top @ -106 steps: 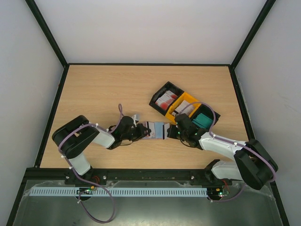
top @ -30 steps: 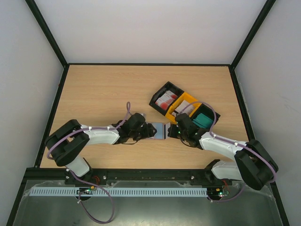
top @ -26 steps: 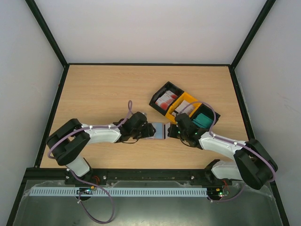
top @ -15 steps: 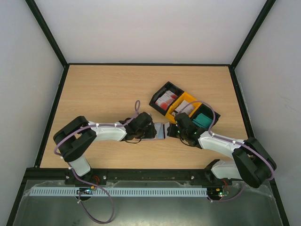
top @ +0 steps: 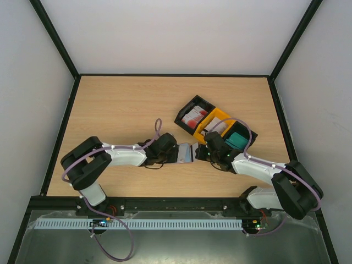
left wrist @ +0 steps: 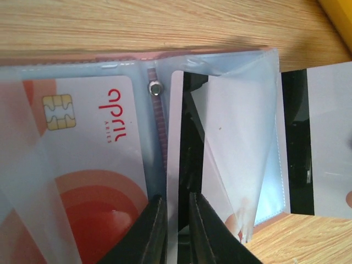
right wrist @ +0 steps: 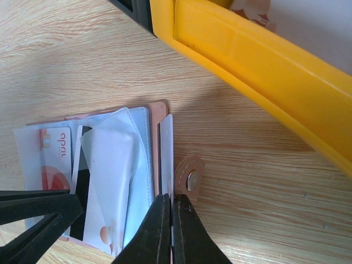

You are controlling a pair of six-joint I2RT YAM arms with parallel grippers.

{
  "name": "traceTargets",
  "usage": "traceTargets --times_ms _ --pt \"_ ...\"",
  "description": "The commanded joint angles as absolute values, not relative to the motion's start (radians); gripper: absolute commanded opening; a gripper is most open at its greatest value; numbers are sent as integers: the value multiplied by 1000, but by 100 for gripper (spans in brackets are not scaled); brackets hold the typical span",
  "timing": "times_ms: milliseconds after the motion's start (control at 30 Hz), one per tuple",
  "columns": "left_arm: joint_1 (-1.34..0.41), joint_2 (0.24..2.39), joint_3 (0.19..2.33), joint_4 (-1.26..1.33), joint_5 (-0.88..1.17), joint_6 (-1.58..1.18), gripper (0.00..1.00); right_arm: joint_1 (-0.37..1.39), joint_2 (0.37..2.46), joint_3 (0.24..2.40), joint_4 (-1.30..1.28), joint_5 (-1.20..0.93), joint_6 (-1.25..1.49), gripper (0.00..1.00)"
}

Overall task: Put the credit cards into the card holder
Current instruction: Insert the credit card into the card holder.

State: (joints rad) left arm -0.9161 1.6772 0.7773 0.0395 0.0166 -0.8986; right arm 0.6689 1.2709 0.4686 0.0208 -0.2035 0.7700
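Note:
The card holder (top: 186, 152) lies open on the table, its clear sleeves fanned out (left wrist: 264, 192). One sleeve holds a red-and-white credit card (left wrist: 88, 165). My left gripper (top: 177, 153) (left wrist: 176, 198) is open to a narrow gap on the edge of the sleeve page with a white, dark-striped card (left wrist: 192, 126). My right gripper (top: 202, 152) (right wrist: 170, 197) is shut on a white card (right wrist: 166, 148) at the holder's right edge, beside the snap tab (right wrist: 190, 179). That card's striped face (left wrist: 327, 137) shows in the left wrist view.
Just behind the right gripper sit three joined trays. A black tray (top: 181, 113) holds red-and-white cards (top: 193, 116), a yellow tray (top: 223, 114) (right wrist: 247, 60) holds whitish cards, and a black tray holds teal cards (top: 237, 141). The left fingers (right wrist: 33, 204) show in the right wrist view.
My left arm has stretched right to the holder and its jaws have gone from shut to a narrow gap on a sleeve. The right gripper has stayed shut on its card.

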Motion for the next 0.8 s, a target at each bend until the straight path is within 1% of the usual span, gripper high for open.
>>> traceTargets --times_ms 0,67,100,500,667,767 --pt "-918 1661 747 24 9 -922 10 675 1295 473 1 -212 757 2" --pt "-917 1664 744 23 3 -927 3 675 1295 474 2 -215 758 2" --pt "-916 1663 743 24 0 -928 3 675 1296 474 3 -215 758 2" --pt "-886 1606 668 39 -101 -996 3 675 1298 480 6 -218 758 2" --pt "-875 1597 638 68 -92 -1015 3 675 1301 482 9 -222 759 2" --pt "-876 1616 637 107 -41 -1011 3 675 1299 482 12 -226 759 2"
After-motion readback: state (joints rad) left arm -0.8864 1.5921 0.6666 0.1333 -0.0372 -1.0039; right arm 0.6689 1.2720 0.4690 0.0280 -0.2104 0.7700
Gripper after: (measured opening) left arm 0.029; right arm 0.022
